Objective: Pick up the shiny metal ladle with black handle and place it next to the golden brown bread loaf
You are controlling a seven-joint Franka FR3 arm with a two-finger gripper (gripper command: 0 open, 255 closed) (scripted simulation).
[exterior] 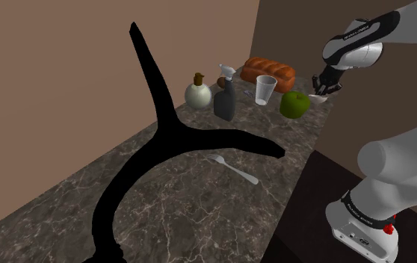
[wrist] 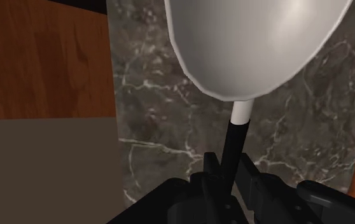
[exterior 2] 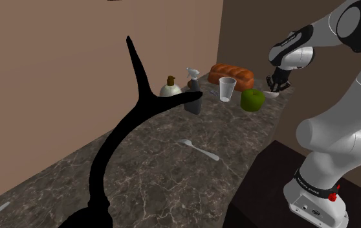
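I see my tool [exterior: 325, 84] clamped on the thin black handle of the ladle [wrist: 252, 44], with both fingers pinched against it in the wrist view. The pale grey bowl sits low at the far end of the marbled bench [exterior: 192, 202], just beside the green apple [exterior: 294, 104] and near the bread loaf [exterior: 268, 72]. I cannot tell whether the bowl touches the bench.

Items set on a dark veined tabletop [exterior: 184, 213]
A round bottle [exterior: 197, 94], spray bottle [exterior: 226, 97], clear cup [exterior: 265, 90] and green apple [exterior: 294, 104] are lined up at the far end; a fork [exterior: 232, 169] is laid apart.
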